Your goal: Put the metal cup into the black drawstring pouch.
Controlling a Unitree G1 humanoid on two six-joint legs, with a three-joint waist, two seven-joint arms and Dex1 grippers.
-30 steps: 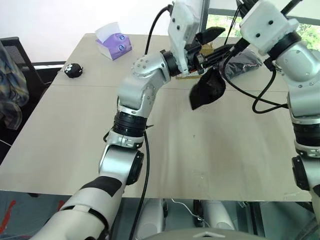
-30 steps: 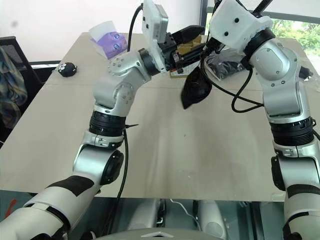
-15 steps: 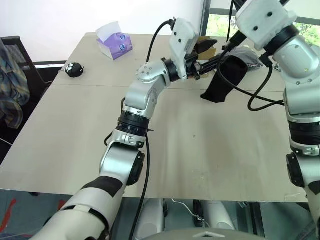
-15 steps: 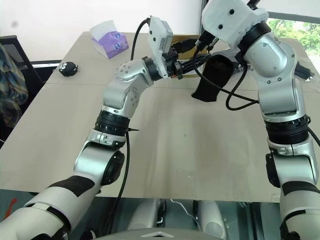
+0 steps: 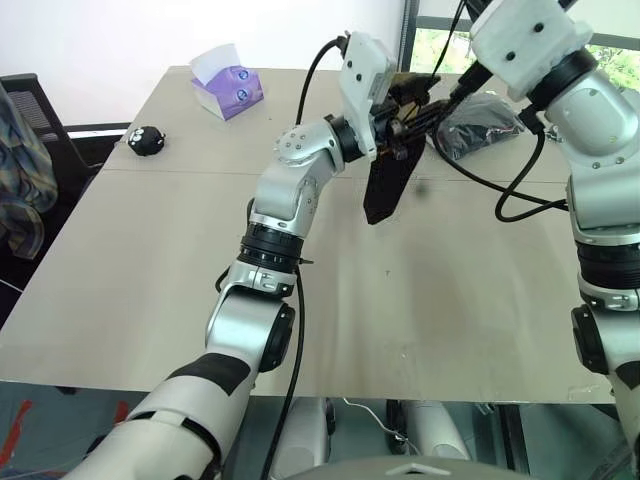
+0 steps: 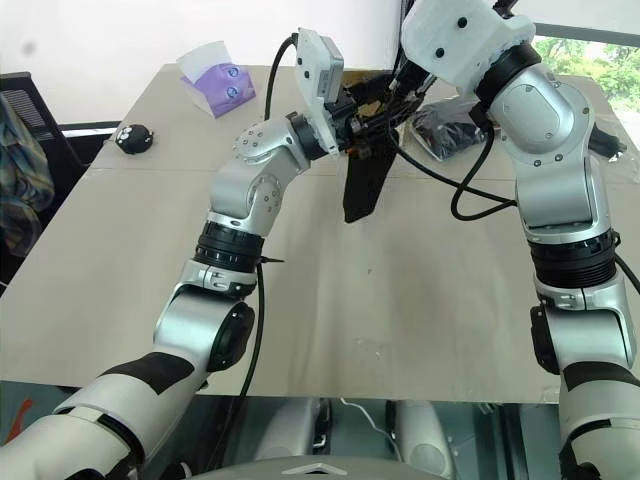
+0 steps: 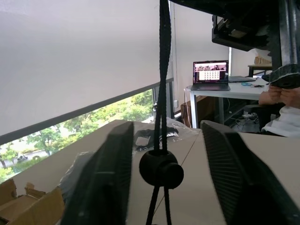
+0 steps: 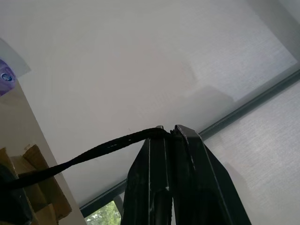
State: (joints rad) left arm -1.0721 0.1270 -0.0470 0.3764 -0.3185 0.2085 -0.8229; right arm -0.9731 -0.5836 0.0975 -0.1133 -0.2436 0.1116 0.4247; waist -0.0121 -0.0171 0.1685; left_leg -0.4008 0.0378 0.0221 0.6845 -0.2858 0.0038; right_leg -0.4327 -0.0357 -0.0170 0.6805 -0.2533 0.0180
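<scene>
The black drawstring pouch [image 5: 385,185] hangs flat and upright above the table [image 5: 440,300], dangling from its thin cord [image 7: 163,70]. My right gripper [image 8: 168,129] is shut on that cord, which runs off from between its fingertips. My left gripper [image 7: 166,127] is just above the pouch's mouth; its fingers stand apart on either side of the cord's round toggle [image 7: 161,168] without touching it. The metal cup is out of view.
On the table's far left corner stand a purple tissue box [image 5: 228,88] and a small round black object [image 5: 147,140]. A black bundle in clear plastic [image 5: 482,125] lies at the far right, behind the pouch. A person's hands [image 7: 281,96] show beyond the table.
The pouch has swung left from under the right arm and now hangs straight down below my left gripper. The left fingers have drawn closer together around the cord.
</scene>
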